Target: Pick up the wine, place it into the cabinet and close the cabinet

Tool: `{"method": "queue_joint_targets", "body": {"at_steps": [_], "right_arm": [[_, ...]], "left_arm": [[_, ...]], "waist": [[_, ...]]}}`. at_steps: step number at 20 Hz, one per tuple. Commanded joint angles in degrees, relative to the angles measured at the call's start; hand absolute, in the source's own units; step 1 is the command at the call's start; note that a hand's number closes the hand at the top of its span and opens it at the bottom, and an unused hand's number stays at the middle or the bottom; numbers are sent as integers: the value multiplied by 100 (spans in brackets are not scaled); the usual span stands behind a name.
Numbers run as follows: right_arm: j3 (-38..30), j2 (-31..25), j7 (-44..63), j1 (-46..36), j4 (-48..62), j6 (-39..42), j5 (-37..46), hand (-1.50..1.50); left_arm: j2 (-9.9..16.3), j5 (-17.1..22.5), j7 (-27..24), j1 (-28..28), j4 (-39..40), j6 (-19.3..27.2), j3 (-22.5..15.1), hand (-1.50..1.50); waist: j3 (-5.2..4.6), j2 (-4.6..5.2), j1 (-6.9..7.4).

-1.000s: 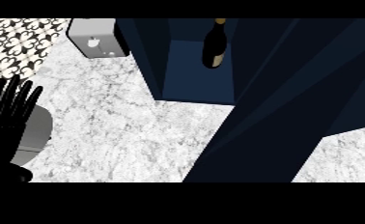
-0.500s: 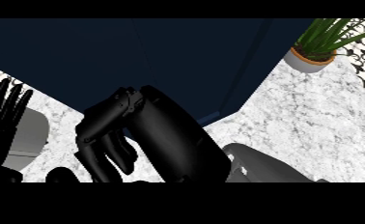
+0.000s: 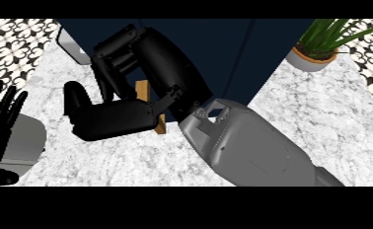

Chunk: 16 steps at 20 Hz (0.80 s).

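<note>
My right hand (image 3: pixel 164 70) fills the middle of the head view, lying against the dark navy cabinet front (image 3: pixel 218 40). Its fingers are bent in a relaxed curve and hold nothing. A tan wooden handle (image 3: pixel 144 90) on the cabinet shows in the gap between the fingers and the thumb (image 3: pixel 109 119). The grey right forearm (image 3: pixel 247 149) runs down to the lower right. The wine is not visible; the cabinet front and my hand hide whatever is inside. My left hand (image 3: pixel 11 107) rests open at the left edge, fingers up.
A potted green plant (image 3: pixel 320 45) stands on the marble counter (image 3: pixel 320 114) at the upper right. A white appliance (image 3: pixel 73 49) sits at the upper left beside the cabinet. Patterned black-and-white tiling (image 3: pixel 25 45) shows in the top left corner.
A second ago the cabinet stood open with the wine bottle inside. The right hand has since come into view and moved up against the cabinet front; the view has shifted. The left hand stayed put.
</note>
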Motion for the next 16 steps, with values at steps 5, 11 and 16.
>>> {"method": "queue_joint_targets", "body": {"at_steps": [5,11,16], "right_arm": [[-397,12,-920,229,1277,602,-36,150],[-983,-7,-1489,5,2248,1124,268,150],[-1342,-413,-1602,-240,2608,1606,157,150]], "left_arm": [[-216,-236,136,-377,155,10,110,-150],[-338,-279,155,-307,259,-209,216,-150],[-267,-244,361,-283,88,-165,244,-150]], "waist": [[3,11,-48],[2,15,-29],[4,30,17]]}}
